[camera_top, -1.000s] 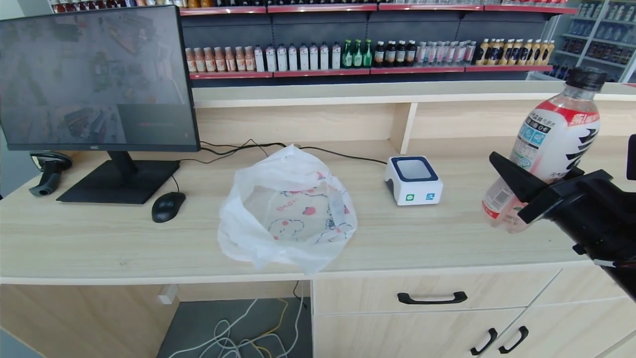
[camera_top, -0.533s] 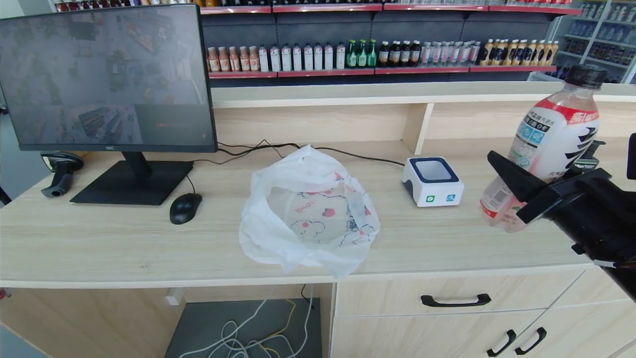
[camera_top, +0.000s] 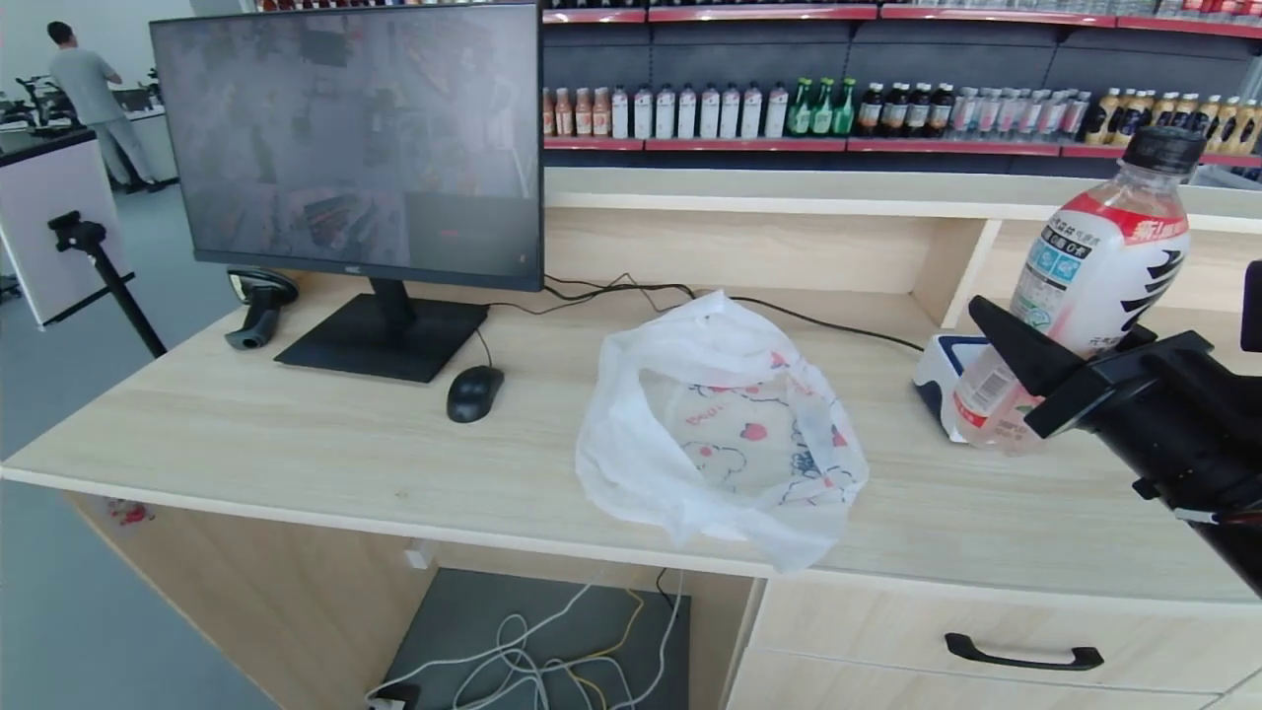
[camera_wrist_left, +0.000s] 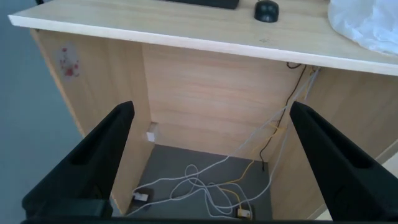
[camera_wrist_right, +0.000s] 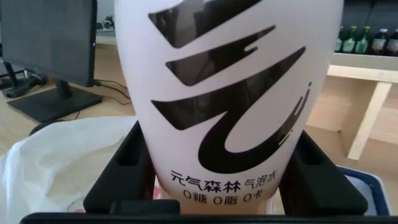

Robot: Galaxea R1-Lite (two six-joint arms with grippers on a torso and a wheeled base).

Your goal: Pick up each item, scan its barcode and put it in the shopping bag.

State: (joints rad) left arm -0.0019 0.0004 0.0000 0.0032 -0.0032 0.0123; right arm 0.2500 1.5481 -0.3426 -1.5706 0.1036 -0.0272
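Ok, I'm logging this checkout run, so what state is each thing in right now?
bottle: capped, tilted, held above the counter.
right gripper: shut on the bottle.
left gripper: open, holding nothing.
bag: mouth open, lying on the counter.
monitor: on.
drawer: shut.

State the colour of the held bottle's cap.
The bottle cap is black, clearest in head view.
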